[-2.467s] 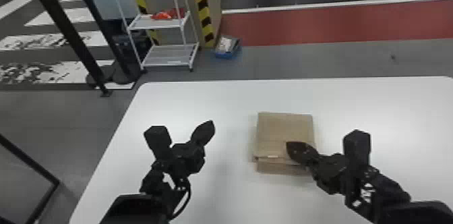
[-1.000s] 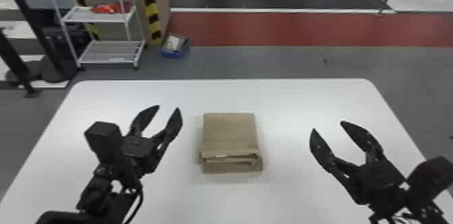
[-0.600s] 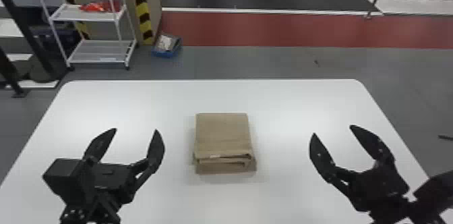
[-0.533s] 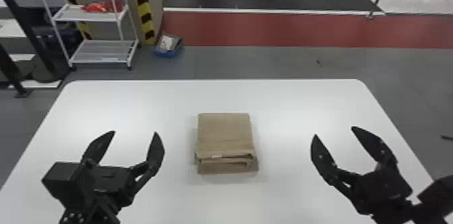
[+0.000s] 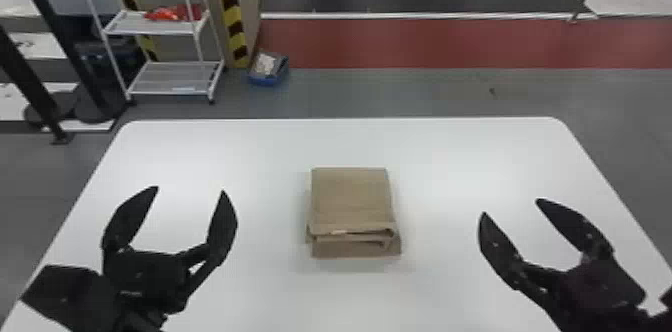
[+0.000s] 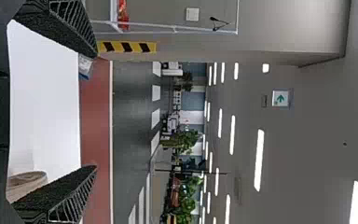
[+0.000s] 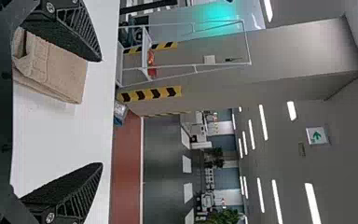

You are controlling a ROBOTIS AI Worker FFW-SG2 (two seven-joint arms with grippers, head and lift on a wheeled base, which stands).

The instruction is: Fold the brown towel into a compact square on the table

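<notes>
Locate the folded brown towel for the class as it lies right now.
In the head view, the folded brown towel lies on the white table, between the open left claw and the open right claw.

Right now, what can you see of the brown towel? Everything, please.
The brown towel lies on the white table, between the left pincer and the right pincer, touched by neither. It is plain, matte, soft-looking cloth, folded into a layered, roughly rectangular stack. The far part looks fairly smooth; at the side nearer the robot, folds stack up with a slight gap between layers, and one fold edge carries a small pale mark.
</notes>
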